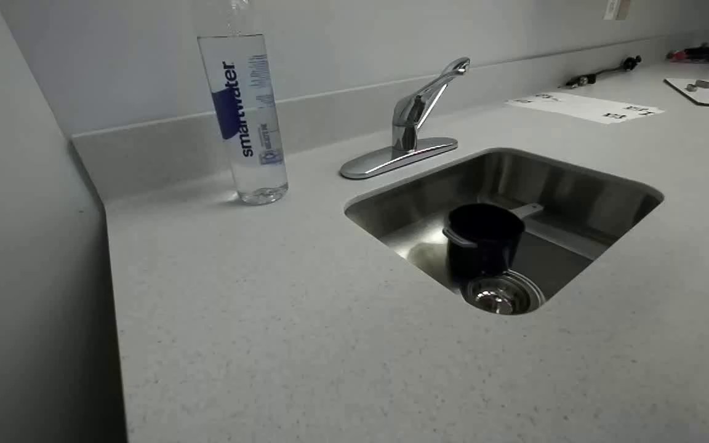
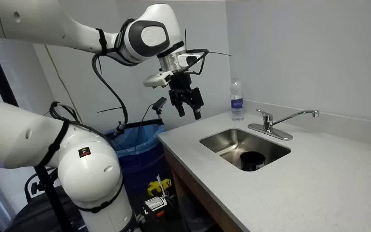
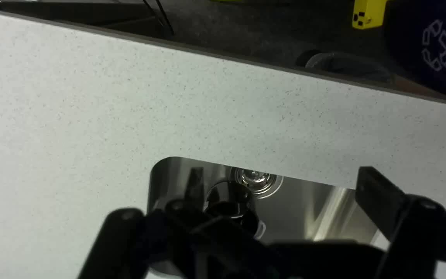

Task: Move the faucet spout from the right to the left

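Task looked unstarted: spout (image 2: pixel 288 118) pointed right.
Gripper (image 2: pixel 189 113) was spread wide, holding nothing, well apart from spout; reach, contact and the whole leftward swing remained.

In an exterior view, you're seeing the spout (image 2: pixel 292 116) at right, a bottle (image 2: pixel 237 103) standing left of it, a pot (image 2: pixel 252 160) sitting in the sink (image 2: pixel 222 142).

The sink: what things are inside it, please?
Inside the sink are a dark pot and a metal drain. Whatever lies beneath the pot is hidden; the pot's inside is too dark to tell.
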